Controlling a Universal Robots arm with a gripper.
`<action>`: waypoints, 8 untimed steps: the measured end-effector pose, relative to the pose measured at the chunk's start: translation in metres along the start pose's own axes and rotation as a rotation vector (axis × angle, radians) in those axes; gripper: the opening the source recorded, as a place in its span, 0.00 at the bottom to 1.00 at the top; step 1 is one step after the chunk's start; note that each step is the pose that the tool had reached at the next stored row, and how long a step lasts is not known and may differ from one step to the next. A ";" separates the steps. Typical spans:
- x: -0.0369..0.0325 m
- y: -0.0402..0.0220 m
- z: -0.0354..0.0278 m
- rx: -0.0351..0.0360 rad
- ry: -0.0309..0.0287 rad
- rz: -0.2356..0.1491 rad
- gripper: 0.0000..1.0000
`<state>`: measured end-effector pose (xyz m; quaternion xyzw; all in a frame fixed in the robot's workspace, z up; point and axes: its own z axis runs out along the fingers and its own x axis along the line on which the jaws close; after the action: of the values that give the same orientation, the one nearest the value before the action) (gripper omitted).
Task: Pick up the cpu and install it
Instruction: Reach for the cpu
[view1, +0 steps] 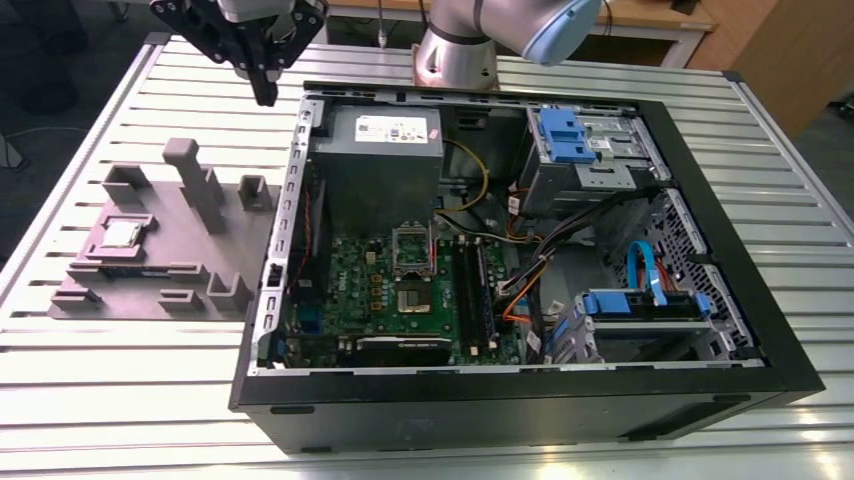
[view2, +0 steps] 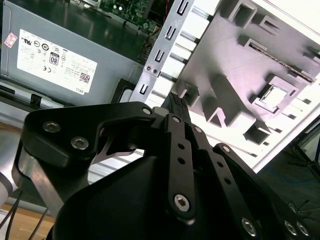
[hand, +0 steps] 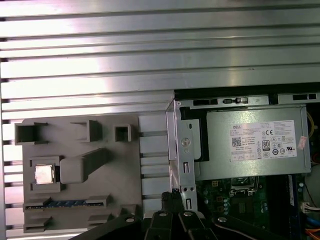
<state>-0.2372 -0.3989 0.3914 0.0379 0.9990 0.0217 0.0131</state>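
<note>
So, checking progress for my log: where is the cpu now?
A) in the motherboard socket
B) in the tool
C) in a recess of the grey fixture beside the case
C: the cpu lies in a recess of the grey fixture, outside the computer case.

An open black computer case (view1: 507, 405) lies on a slatted metal table (view1: 134, 385), a grey power supply (view1: 380, 160) and blue drive brackets (view1: 567, 135) inside. A grey moulded fixture (view1: 160, 262) sits just beside it.
</note>
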 end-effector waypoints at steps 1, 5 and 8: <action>0.0003 0.0000 0.0000 0.0000 0.0000 0.000 0.10; 0.0014 -0.0001 0.0000 0.0000 0.0000 0.000 0.10; 0.0025 -0.0002 -0.0001 0.0000 0.0000 0.000 0.10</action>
<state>-0.2397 -0.3989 0.3914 0.0379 0.9990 0.0217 0.0131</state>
